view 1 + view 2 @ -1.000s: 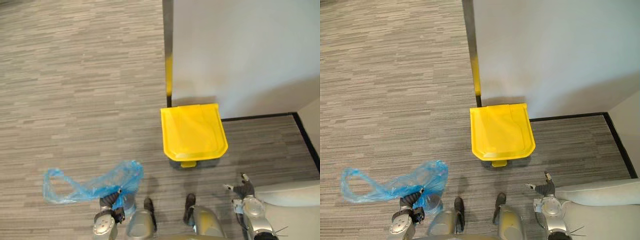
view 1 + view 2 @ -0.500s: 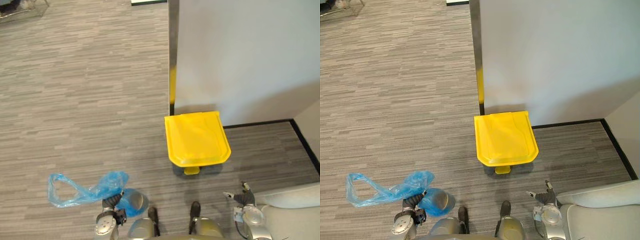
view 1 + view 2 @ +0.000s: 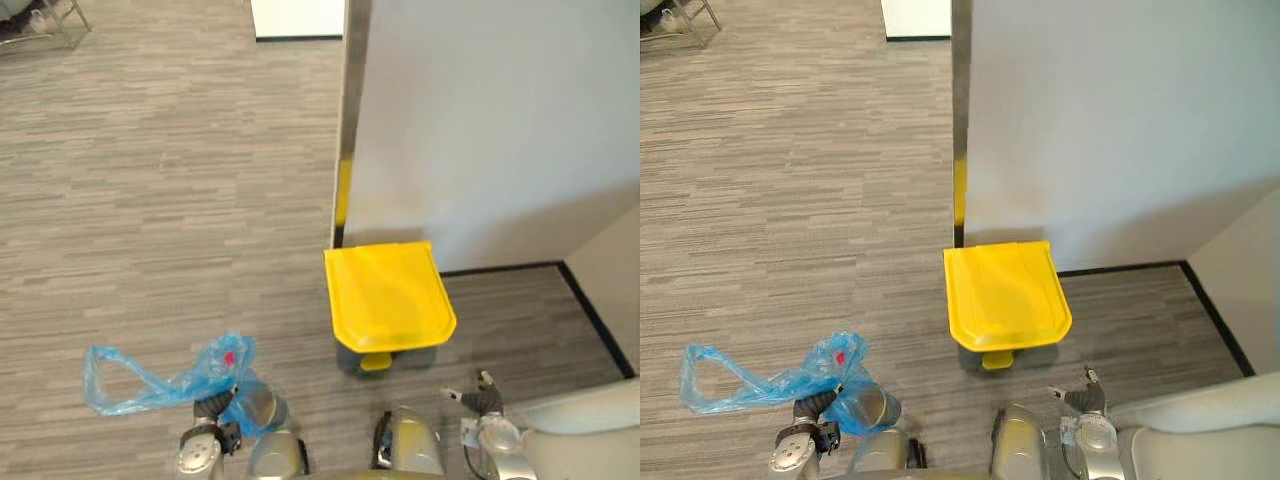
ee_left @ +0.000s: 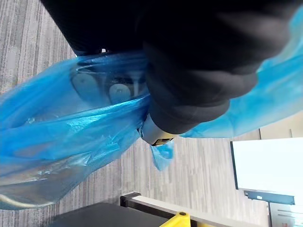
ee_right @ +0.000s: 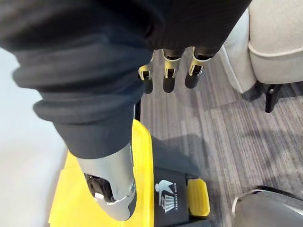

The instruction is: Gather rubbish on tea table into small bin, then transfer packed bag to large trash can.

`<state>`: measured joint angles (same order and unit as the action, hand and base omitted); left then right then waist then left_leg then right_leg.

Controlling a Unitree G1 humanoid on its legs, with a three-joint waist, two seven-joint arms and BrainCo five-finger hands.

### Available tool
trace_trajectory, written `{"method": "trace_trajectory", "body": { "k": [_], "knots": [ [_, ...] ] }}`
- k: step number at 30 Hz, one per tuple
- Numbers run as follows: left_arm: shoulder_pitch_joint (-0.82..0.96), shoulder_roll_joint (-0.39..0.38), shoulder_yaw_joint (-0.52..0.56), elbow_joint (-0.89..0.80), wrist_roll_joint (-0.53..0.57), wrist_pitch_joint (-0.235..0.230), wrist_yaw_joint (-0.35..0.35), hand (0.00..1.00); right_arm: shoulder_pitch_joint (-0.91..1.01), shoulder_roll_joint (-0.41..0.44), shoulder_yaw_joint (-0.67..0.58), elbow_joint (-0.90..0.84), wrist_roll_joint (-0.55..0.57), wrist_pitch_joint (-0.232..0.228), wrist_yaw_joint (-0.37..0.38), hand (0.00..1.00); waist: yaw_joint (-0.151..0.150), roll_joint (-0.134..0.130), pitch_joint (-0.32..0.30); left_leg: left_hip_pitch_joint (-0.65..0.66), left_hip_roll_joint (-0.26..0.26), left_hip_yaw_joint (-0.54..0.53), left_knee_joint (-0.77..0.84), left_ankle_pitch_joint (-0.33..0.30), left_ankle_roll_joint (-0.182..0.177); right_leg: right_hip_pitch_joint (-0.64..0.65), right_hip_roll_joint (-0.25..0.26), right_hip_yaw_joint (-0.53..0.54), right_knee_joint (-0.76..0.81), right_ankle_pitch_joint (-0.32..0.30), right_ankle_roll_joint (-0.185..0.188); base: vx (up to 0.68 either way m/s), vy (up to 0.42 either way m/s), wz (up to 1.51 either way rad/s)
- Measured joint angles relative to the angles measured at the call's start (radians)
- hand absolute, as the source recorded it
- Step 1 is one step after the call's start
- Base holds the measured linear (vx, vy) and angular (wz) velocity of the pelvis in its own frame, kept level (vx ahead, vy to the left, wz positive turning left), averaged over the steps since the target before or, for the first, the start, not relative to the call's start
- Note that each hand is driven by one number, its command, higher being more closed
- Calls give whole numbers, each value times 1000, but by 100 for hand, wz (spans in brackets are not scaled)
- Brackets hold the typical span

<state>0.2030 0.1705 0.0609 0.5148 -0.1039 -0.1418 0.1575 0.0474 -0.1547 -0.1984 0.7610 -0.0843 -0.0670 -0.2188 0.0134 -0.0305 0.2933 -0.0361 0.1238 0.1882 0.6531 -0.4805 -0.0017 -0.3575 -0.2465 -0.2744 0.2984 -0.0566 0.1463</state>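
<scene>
Left wrist view: left hand [image 4: 155,133] clenched on blue bag [image 4: 71,137]; right hand [image 5: 169,78] loose-fingered, empty.

Looking from a moved camera now. Left of the yellow bin [image 3: 389,295], seeing the blue bag [image 3: 165,378] bunched into a rounder lump by the left hand [image 3: 208,408], with a red bit [image 3: 229,357] newly showing through the plastic.

Your left hand [image 3: 208,410] was clenched round the blue plastic bag [image 3: 222,365]; right hand [image 3: 484,396] hung low, fingers [image 5: 165,78] loosely straight.
</scene>
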Motion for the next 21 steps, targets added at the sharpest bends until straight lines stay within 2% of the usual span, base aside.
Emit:
{"method": "trace_trajectory", "body": {
  "k": [1,2,3,4,5,6,7,8,9,10,13,16,17,18,21],
  "knots": [
    [-39,-17,-1,28,0,1,4,100,-10,-33,-7,19,0,6,-2,0,1,18,29,22,14,-27,38,-31,-27,35,9,-11,13,61,-13,177,-107,32],
    [-53,-26,-2,29,0,1,9,100,-16,-45,-20,28,0,7,-2,0,2,43,51,33,19,-40,44,-40,-34,46,15,-9,25,53,-2,217,-85,28],
    [-74,-27,-3,28,0,0,19,100,-24,-49,-45,31,1,6,-8,0,0,65,70,35,17,-90,34,-41,-36,30,24,36,83,15,50,215,-121,47],
    [-103,-26,-3,28,0,-1,21,100,-9,-44,-68,31,4,7,-16,0,-4,73,75,34,6,-136,25,-50,-48,2,52,114,162,-51,69,207,-143,66],
    [-115,-25,-2,27,0,-1,22,100,4,-39,-80,31,5,8,-16,0,-5,75,76,35,2,-163,25,-58,-49,-10,70,153,211,-91,58,277,-244,104],
    [-135,-24,-2,26,0,-2,22,100,38,-26,-101,26,11,10,-15,0,-6,67,73,36,-6,-211,29,-76,-50,-31,95,215,314,-174,15,316,-258,127],
    [-143,-27,-3,17,0,-2,24,100,87,1,-128,-2,22,15,-20,0,-12,53,66,29,-13,-259,42,-94,-62,-51,103,232,392,-221,-6,271,-222,124],
    [-139,-32,-4,8,0,-1,25,100,99,10,-134,-10,31,17,-20,0,-11,51,64,23,-9,-278,55,-106,-74,-56,103,222,421,-227,-9,311,-241,96],
    [-132,-36,-5,-5,1,1,30,100,103,29,-147,-20,39,26,-19,0,-7,58,61,5,19,-307,82,-130,-100,-67,109,190,461,-232,-18,243,-193,59],
    [-134,-43,-9,-6,0,4,39,100,91,41,-147,-22,45,32,-19,0,-7,68,60,-9,54,-330,85,-137,-113,-72,126,152,480,-265,-27,361,-279,49],
    [-134,-56,-33,-9,0,4,36,100,52,70,-146,-79,61,29,-17,0,3,67,54,-27,111,-324,70,-90,-165,-69,154,98,485,-295,-62,295,-222,18],
    [-144,-57,-33,-9,0,4,36,100,10,72,-139,-112,76,11,-16,0,2,67,51,-23,127,-314,16,-60,-179,-69,164,89,460,-295,-67,181,-132,3],
    [-143,-55,-32,-16,0,2,36,100,-16,70,-128,-118,77,7,-16,0,1,67,49,-20,136,-297,-12,-49,-182,-69,163,88,443,-286,-82,90,-77,7],
    [-144,-53,-33,-16,0,1,34,100,-40,68,-94,-122,80,2,-17,0,-2,68,49,-21,139,-273,-35,-42,-182,-71,160,87,429,-278,-96,59,-57,5],
    [-142,-39,-33,-16,1,1,18,100,-116,68,8,-133,83,-2,-17,0,5,66,49,-41,134,-252,-54,-40,-180,-92,154,92,409,-249,-107,-60,-8,1]
  ]
}}
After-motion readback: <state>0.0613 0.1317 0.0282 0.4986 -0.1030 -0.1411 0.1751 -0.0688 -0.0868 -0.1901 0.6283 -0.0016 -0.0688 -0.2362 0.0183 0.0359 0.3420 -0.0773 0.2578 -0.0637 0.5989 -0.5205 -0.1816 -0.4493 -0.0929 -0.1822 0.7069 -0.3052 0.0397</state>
